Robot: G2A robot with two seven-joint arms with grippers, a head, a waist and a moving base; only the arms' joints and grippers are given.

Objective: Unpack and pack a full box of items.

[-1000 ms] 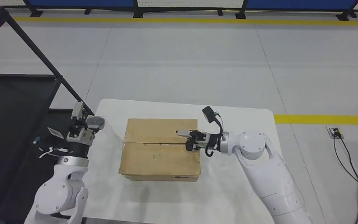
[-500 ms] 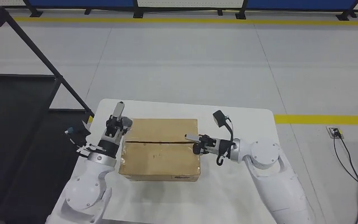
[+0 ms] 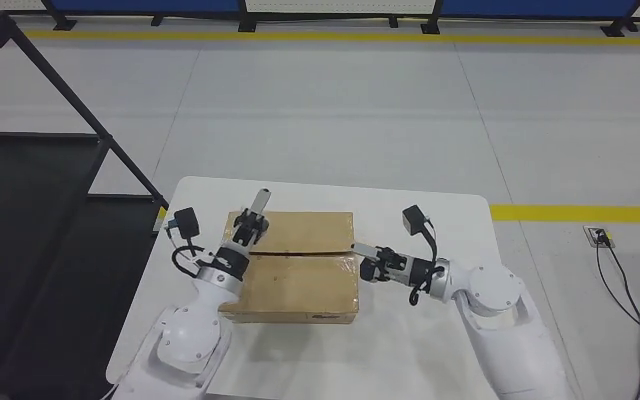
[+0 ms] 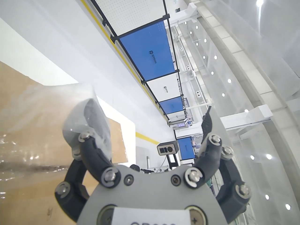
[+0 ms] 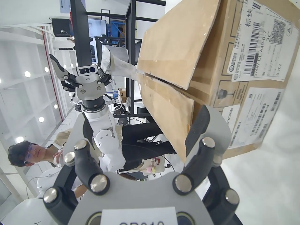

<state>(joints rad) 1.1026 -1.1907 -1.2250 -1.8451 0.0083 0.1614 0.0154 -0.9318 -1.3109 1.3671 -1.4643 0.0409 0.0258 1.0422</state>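
The cardboard box (image 3: 290, 285) stands on the white bench (image 3: 430, 215) with its two top flaps down. They meet along a seam that runs from the box's left end to its right end. At the box's right end, level with the seam, is the right gripper (image 3: 366, 263). Its fingers (image 5: 201, 127) are spread apart: one pad touches the end corner of a flap and the other is clear of the box. At this end the flap edges part in a narrow gap, above the shipping labels (image 5: 255, 54) on the box's end face. Farther back, over the box's left part, the left gripper (image 3: 255, 215) has its fingers wide apart. A strip of clear tape (image 5: 118, 59) rises from the seam and clings around one finger.
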